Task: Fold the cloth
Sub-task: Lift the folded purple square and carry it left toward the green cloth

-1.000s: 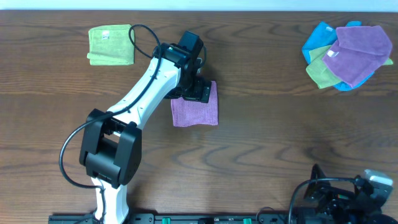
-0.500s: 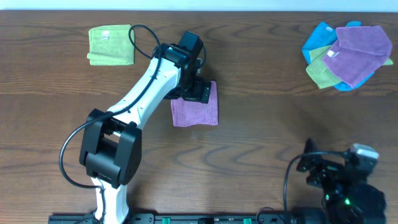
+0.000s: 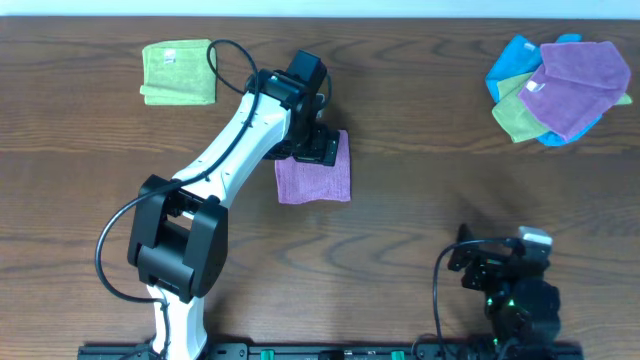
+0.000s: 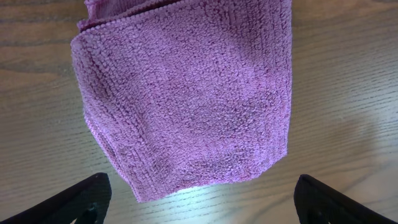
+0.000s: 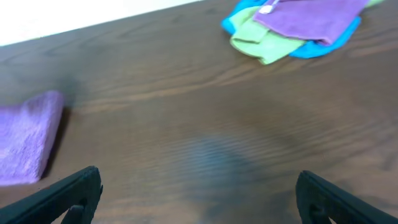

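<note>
Overhanging folded cloth, left claw, pile apart

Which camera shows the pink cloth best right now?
Left wrist: the cloth nearly fills the frame, folded, with its edges and terry clear. Overhead shows it small, its upper corner under the left arm. Right wrist catches only a blurred end at the frame's left.

The right gripper holds its two dark fingertips spread wide above the dark wooden counter, which looks blurred. The cloth, purple and folded, lies flat on that counter at the left edge. Well apart from the cloth, far off to its right, sits a pile of cloths, purple over green and blue.
</note>
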Motion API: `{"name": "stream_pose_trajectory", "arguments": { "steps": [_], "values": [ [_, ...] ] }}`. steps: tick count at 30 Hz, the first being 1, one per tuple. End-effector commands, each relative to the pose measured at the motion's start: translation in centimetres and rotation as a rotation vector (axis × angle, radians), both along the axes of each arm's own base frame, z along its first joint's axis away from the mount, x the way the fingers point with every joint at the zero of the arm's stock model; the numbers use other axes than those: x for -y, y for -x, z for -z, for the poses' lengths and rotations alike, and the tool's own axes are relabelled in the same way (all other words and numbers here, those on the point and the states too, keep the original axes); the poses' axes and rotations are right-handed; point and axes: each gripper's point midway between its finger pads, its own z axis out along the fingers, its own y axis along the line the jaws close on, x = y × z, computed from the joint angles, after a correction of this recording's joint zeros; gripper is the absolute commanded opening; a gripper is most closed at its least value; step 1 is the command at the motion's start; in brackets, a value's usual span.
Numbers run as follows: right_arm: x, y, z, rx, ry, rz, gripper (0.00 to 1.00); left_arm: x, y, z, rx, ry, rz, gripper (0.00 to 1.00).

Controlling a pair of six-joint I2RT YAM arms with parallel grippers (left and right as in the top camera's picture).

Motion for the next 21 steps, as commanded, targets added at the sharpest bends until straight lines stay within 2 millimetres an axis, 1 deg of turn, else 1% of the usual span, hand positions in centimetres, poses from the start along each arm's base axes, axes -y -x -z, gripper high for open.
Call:
{"name": "stream_pose_trajectory", "arguments": {
  "steps": [1, 3, 9, 14, 18, 20, 21],
  "values": [
    [-1.0, -0.1, 0.4, 0.002, -0.009, -0.043, 0.99, 0.1, -0.2, -0.5, 0.006, 0.009, -0.011, 0.95],
    [-1.4, 0.0, 1.1, -0.016, -0.007, -0.062, 0.99, 0.1, -0.2, -0.5, 0.008, 0.011, -0.012, 0.95],
    [-1.2, 0.1, 3.6, -0.076, -0.007, -0.053, 0.99, 0.1, -0.3, -0.5, 0.011, 0.011, -0.012, 0.95],
    [-1.2, 0.1, 3.6, -0.075, -0.008, -0.055, 0.99, 0.1, 0.0, -0.5, -0.003, 0.008, -0.022, 0.95],
    [-1.2, 0.1, 3.6, -0.075, -0.008, -0.055, 0.99, -0.3, 1.6, -0.7, -0.072, -0.016, -0.083, 0.95],
    [-1.2, 0.1, 3.6, -0.075, -0.008, -0.055, 0.99, 0.0, 2.2, -1.2, -0.073, -0.016, -0.075, 0.95],
    [-1.2, 0.1, 3.6, -0.075, -0.008, -0.055, 0.99, 0.3, 2.6, -1.8, -0.063, -0.012, -0.064, 0.95]
  ]
}}
